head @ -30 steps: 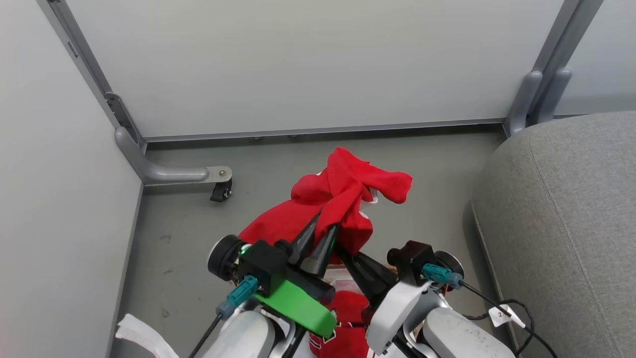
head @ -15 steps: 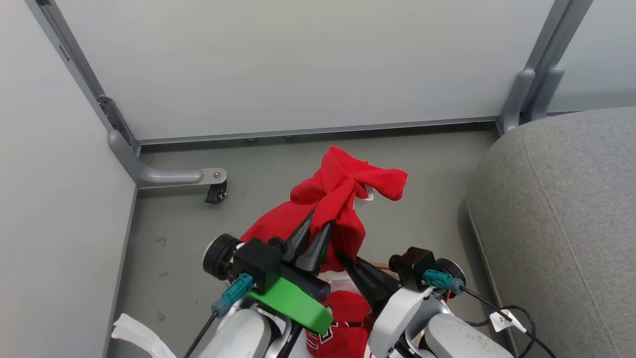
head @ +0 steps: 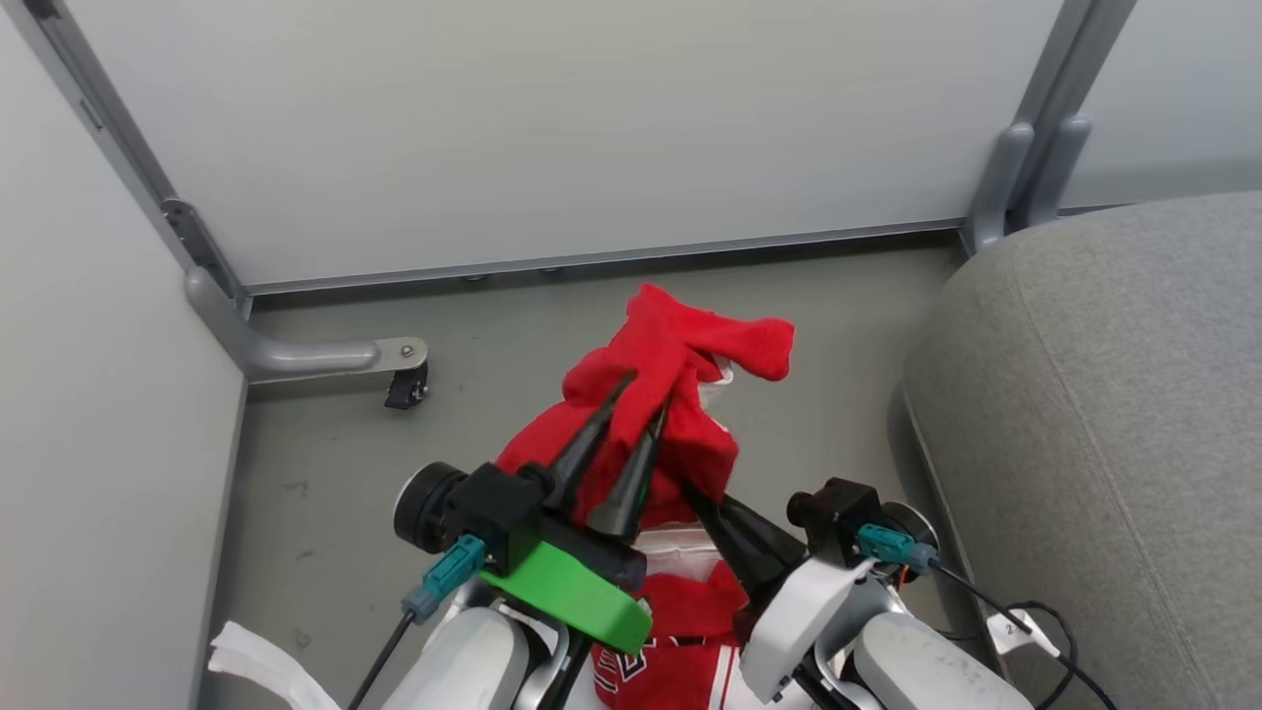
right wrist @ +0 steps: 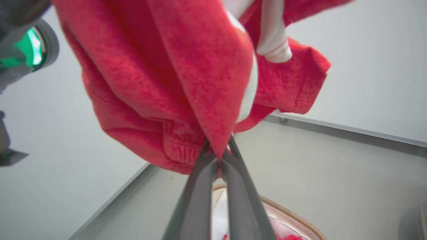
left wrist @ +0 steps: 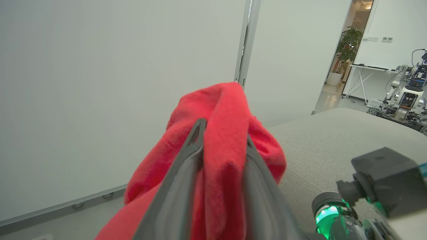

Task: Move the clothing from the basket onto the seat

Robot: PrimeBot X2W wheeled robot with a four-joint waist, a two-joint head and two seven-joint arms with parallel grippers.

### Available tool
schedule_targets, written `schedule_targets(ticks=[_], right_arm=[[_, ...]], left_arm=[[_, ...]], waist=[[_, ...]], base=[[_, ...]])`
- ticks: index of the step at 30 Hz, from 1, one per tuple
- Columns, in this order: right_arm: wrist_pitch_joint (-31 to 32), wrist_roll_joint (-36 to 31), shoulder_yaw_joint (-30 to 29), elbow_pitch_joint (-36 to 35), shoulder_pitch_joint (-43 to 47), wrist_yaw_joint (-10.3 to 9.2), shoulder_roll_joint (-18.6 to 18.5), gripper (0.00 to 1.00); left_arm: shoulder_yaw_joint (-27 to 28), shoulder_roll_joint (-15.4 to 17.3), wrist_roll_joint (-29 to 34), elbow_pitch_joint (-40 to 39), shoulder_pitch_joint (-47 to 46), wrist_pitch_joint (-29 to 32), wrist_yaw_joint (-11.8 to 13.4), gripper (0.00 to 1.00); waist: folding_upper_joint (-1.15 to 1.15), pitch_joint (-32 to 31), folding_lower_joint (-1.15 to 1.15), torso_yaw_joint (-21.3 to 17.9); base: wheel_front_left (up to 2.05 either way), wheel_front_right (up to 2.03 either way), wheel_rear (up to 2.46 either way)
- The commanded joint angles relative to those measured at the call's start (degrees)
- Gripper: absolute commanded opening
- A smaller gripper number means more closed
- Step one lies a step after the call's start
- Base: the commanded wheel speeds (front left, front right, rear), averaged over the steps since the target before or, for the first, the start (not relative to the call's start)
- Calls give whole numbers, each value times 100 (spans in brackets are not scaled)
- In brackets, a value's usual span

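A red garment of the clothing (head: 680, 355) hangs bunched in the air over the floor, left of the grey seat (head: 1104, 414). My left gripper (head: 646, 394) points up into it. In the left wrist view the left gripper (left wrist: 223, 133) has its fingers parted, and a fold of the red cloth (left wrist: 227, 110) lies loosely between and over them. My right gripper (right wrist: 218, 151) is shut on a lower edge of the same garment (right wrist: 173, 76), just below the left one. More red clothing (head: 680, 641) lies beneath my arms. The basket (right wrist: 293, 216) shows its brown rim below.
White partition walls close off the far and left sides. A grey caster foot (head: 394, 380) and a post (head: 1016, 177) stand on the floor. A white cloth strip (head: 256, 661) lies at lower left. A tagged cable (head: 1016, 626) runs by the seat's edge.
The left gripper's fingers have spread apart around the red cloth. The right gripper still pinches the garment. The head view has shifted, so the seat fills more of its right side.
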Motion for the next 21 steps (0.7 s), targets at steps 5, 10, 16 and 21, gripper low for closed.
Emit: schedule_targets(ticks=[5, 10, 16, 21], right_arm=[[0, -149, -188, -229, 200, -4, -28, 0], [-2, -244, -320, -455, 276, -4, -20, 0], [-1, -310, -506, -715, 338, -4, -32, 0], [-1, -338, -717, -890, 416, -4, -45, 0]], left_arm=[[160, 3, 217, 45, 22, -5, -17, 100], [268, 4, 306, 96, 51, -4, -17, 100], [318, 39, 411, 187, 10, -5, -17, 100], [312, 123, 475, 248, 56, -4, -17, 100]], waist=[[0, 69, 0, -615], [0, 160, 0, -1319], [0, 283, 0, -2188], [0, 370, 0, -2826]], base=[[0, 0, 0], [0, 0, 0], [0, 0, 0], [0, 0, 0]])
